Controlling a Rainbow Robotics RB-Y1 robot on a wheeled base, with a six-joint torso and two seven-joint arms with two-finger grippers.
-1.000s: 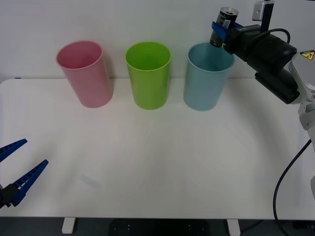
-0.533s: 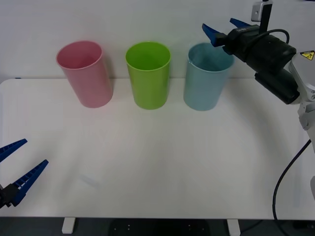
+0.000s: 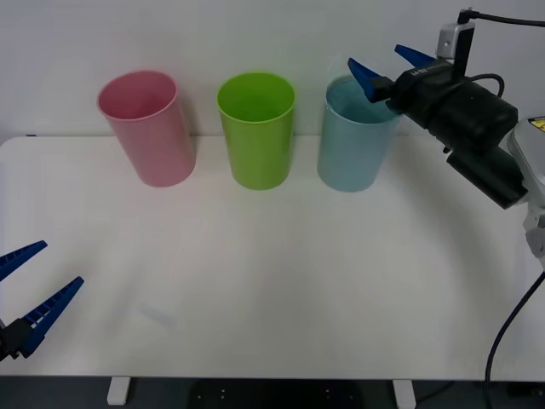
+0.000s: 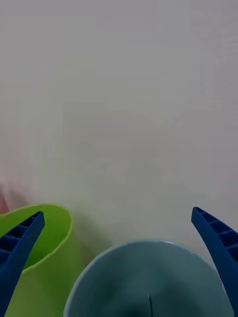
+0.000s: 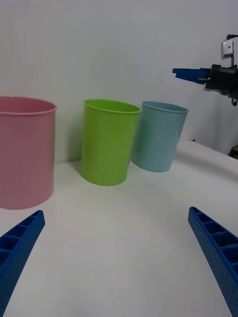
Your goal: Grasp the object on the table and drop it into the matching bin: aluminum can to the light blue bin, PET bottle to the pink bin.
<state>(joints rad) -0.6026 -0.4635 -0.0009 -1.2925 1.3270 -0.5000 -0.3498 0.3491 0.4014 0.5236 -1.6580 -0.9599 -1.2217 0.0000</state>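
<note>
White table [image 3: 272, 281] is carrying three bins while I am holding the right gripper [image 3: 390, 66], fingers spread and empty, over the blue bin [image 3: 353, 141], so I am judging the can dropped inside, unseen; next, retracting; left gripper [image 3: 30, 294] is idling spread near the table's front-left edge.

Three tall round plastic bins stand on one white tabletop [image 3: 272, 273]: one pink bin [image 3: 146, 128], one lime green bin [image 3: 256, 129] and one light blue bin [image 3: 353, 141]. There are two arms, each ending in one tool, the left tool [image 3: 25, 294] and the right tool [image 3: 385, 66], and each tool has two blue ribbed fingers spread apart.
</note>
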